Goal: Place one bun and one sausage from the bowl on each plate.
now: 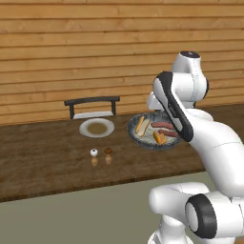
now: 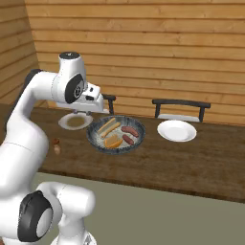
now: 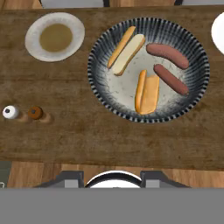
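Hand view: the camera looks straight down on the bowl (image 3: 148, 70), with both buns and both sausages lying in it and none of them yet on either plate.
Bowl: it sits mid-table on the dark wooden table (image 3: 87, 135), between the two plates.
Near bun (image 3: 147, 92): it lies low in the bowl, closest to the robot's edge of the table, just beside the lower sausage (image 3: 171, 79).
Far bun (image 3: 126, 49): it lies aslant toward the bowl's upper left, its upper end close to the upper sausage.
Upper sausage (image 3: 167, 55): it lies close alongside the lower one near the right-hand rim.
Left plate (image 3: 54, 36): it holds what looks like brownish soup, beside the bowl and apart from it.
Right plate (image 2: 177, 130): it is bare, standing in front of the second chair (image 2: 181, 109).
Gripper (image 2: 82, 114): it hangs high above the table between the left plate and the bowl, jaws spread wide, holding nothing.
Step in hand: by the look of it, choosing a first piece, so the task has hardly begun.
Doing it well: keep the jaws spread while descending, turn the wrist to close across the piece's narrow width, and take one piece cleanly.
Hazard: the sausages lie so close that a finger could nudge the neighbour; the far bun looks the easier pick.
Also on the table: salt and pepper shakers (image 3: 22, 113), well clear of any carrying path.
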### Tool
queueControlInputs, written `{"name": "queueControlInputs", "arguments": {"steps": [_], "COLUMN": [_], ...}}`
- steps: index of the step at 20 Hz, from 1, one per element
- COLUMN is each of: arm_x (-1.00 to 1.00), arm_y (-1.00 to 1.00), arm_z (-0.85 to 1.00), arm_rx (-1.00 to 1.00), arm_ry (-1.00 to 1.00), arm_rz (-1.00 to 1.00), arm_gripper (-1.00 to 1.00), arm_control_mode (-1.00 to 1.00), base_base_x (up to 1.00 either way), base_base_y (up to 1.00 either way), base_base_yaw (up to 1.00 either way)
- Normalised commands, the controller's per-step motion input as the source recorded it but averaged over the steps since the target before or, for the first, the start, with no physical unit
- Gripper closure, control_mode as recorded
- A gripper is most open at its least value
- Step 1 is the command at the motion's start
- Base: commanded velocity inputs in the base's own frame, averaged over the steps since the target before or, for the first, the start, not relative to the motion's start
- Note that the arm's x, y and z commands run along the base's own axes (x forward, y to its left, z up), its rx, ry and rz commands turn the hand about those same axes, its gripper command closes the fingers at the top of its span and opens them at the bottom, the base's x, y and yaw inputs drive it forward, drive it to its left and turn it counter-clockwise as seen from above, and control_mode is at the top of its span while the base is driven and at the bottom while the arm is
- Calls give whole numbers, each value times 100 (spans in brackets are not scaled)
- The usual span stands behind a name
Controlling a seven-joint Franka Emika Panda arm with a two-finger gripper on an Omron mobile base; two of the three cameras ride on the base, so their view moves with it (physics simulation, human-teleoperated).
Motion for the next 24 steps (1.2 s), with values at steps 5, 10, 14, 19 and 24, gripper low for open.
{"name": "queueControlInputs", "arguments": {"steps": [5, 10, 14, 19, 24], "arm_x": [-1, 63, 90, 50, 46], "arm_y": [-42, -80, -7, 0, 0], "arm_z": [-17, -70, -49, -76, -73], "arm_rx": [6, 4, -6, 0, 9], "arm_ry": [2, 16, 33, 26, 7], "arm_rz": [-15, -27, -2, 4, 7], "arm_gripper": [-100, -100, -100, -100, -100], "arm_control_mode": [-100, -100, -100, -100, -100], "base_base_x": [0, 0, 0, 0, 0], "base_base_y": [0, 0, 0, 0, 0], "base_base_yaw": [0, 0, 0, 0, 0]}}
